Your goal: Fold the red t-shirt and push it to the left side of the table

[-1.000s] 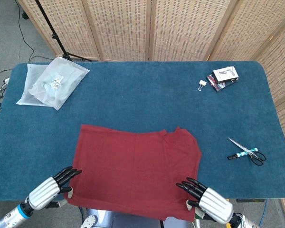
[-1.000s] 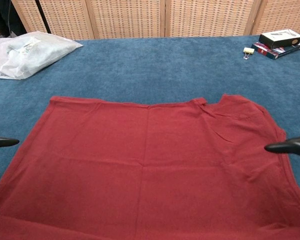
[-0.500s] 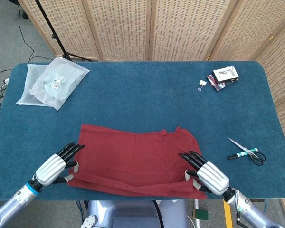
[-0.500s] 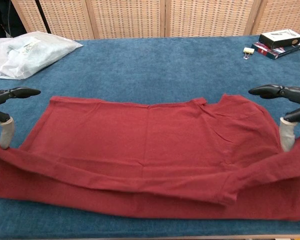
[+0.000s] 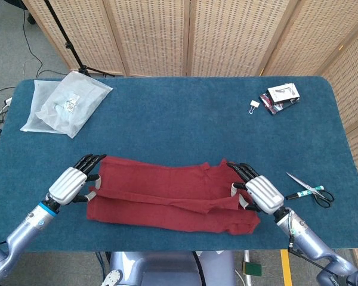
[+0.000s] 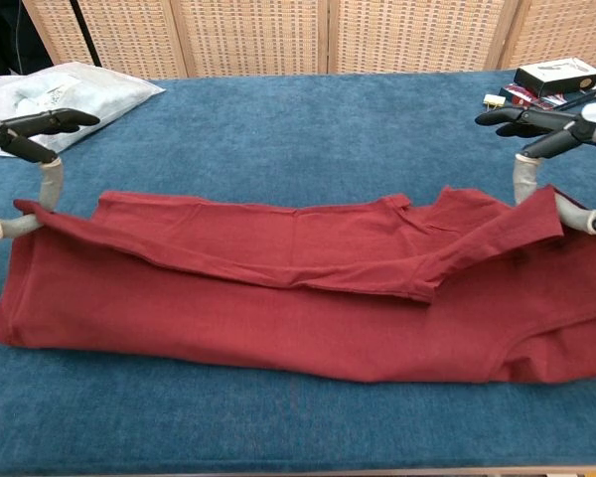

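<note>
While both hands, left hand (image 5: 71, 183) and right hand (image 5: 259, 192), pinch the hem, red t-shirt (image 5: 167, 202) is half-folded (leftward push pending).

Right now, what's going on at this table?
A two-armed robot is partway through folding a red t-shirt on the blue table. The left hand and right hand each pinch one end of the shirt's near edge and hold it lifted over the rest of the cloth, which lies as a long band. The fold is not laid flat yet, and the shirt sits mid-table, not pushed left.
</note>
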Motion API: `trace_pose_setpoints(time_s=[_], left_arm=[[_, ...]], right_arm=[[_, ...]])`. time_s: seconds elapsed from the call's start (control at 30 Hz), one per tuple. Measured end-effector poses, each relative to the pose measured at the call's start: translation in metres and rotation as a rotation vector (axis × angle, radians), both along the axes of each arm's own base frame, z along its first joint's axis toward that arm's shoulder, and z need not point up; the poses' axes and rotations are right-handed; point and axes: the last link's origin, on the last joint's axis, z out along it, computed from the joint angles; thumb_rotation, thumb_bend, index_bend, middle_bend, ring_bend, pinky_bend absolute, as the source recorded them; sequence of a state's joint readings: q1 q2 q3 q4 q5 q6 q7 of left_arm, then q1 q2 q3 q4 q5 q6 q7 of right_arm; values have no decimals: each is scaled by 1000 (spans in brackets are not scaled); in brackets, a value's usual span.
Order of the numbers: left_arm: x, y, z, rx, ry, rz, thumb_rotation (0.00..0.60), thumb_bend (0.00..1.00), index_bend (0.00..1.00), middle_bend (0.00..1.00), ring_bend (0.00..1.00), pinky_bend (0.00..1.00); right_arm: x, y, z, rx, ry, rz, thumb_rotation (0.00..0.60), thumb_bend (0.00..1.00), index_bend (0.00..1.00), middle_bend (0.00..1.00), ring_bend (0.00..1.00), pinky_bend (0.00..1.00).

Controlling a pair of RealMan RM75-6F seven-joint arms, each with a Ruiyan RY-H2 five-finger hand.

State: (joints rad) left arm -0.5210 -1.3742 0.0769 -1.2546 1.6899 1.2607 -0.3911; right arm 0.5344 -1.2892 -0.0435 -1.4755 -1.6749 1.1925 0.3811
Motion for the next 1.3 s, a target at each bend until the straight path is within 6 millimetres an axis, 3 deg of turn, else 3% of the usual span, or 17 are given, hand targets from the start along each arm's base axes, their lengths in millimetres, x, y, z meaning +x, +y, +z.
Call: trace_pose_setpoints(time_s=[0.57, 1.3], left_arm=[[5, 44, -3, 18, -18, 77, 600, 436, 703, 0, 0, 0], [-8, 80, -25, 29, 37, 187, 600, 433, 703, 0, 0, 0]], right_arm=[[10, -52, -10, -14, -19, -117, 600, 569, 630, 0, 0, 0], [3, -87, -18, -31, -11, -204, 600, 588, 629, 0, 0, 0]])
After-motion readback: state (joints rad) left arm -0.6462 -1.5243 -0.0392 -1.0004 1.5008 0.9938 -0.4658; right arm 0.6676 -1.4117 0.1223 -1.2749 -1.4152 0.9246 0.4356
